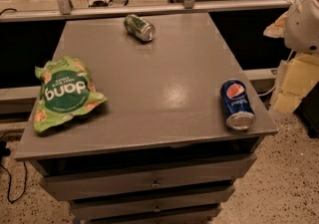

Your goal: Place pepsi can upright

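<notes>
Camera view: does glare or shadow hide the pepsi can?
Camera view: dim, warm light; a soft glare patch on the table, left of the pepsi can, not on it; its logo shows plainly. Camera view: gripper in view, with a white robot part at the right edge.

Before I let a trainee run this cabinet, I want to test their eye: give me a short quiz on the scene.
1. True or false: the dark-blue aluminium pepsi can stands upright on the grey cabinet top.
2. Which lies nearest the far edge: A the crinkled green snack bag, B the green metal can, C the pepsi can?
3. Fill in: the gripper is ___ view; it shows with a white robot part at upper right.
Key: 1 false, it lies on its side; 2 B; 3 in.
</notes>
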Action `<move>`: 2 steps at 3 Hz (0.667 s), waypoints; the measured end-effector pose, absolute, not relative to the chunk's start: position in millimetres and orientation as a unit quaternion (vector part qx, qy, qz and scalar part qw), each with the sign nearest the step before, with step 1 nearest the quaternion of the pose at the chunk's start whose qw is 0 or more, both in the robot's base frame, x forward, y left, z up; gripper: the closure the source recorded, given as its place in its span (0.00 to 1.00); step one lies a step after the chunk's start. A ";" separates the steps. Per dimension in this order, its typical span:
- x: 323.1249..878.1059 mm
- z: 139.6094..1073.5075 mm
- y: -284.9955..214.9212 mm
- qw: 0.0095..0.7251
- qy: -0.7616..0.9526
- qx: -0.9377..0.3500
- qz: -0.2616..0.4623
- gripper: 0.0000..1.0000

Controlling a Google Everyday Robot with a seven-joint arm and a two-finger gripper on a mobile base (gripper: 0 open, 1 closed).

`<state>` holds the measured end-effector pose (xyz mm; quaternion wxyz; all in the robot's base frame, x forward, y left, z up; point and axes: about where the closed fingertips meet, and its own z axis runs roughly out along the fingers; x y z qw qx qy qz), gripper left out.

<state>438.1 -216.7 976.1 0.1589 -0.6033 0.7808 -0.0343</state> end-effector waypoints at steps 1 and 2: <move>438.1 976.2 -216.7 0.159 0.781 -0.603 -0.034 0.00; 448.5 970.9 -209.7 0.176 0.788 -0.589 -0.030 0.00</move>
